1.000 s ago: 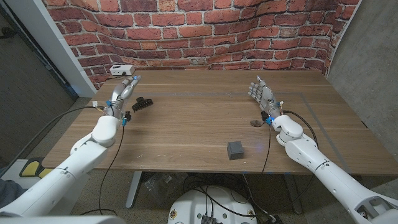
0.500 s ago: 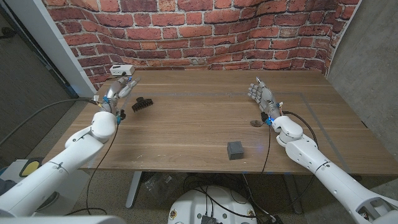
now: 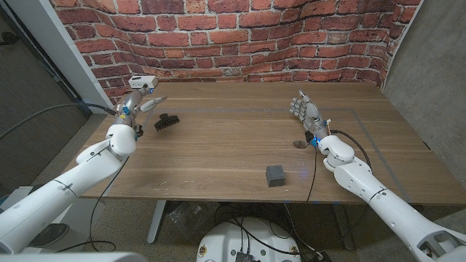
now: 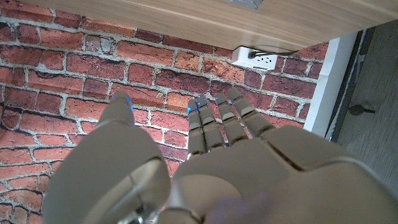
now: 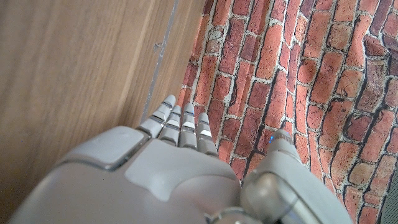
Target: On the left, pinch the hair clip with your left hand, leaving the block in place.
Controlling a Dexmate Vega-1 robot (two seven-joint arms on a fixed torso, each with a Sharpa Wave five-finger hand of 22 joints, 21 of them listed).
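Observation:
A black claw hair clip (image 3: 167,121) lies on the wooden table (image 3: 233,145) at the left. My left hand (image 3: 138,105) hovers just left of it and a little farther back, fingers spread toward the wall and holding nothing; the left wrist view shows my left hand (image 4: 205,168) facing the bricks with nothing in its grasp. A small dark grey block (image 3: 275,175) sits near the front edge, right of centre. My right hand (image 3: 306,110) stands on the right side with fingers up and apart, and in the right wrist view my right hand (image 5: 180,168) holds nothing either.
A white socket box (image 3: 144,81) sits at the table's back left corner by the brick wall, close to my left hand; the socket box (image 4: 254,59) also appears in the left wrist view. A small dark spot (image 3: 298,144) marks the wood in front of my right hand.
My left hand has drifted left and back toward the wall and socket box, away from the hair clip. The clip, the block and my right arm stay put.

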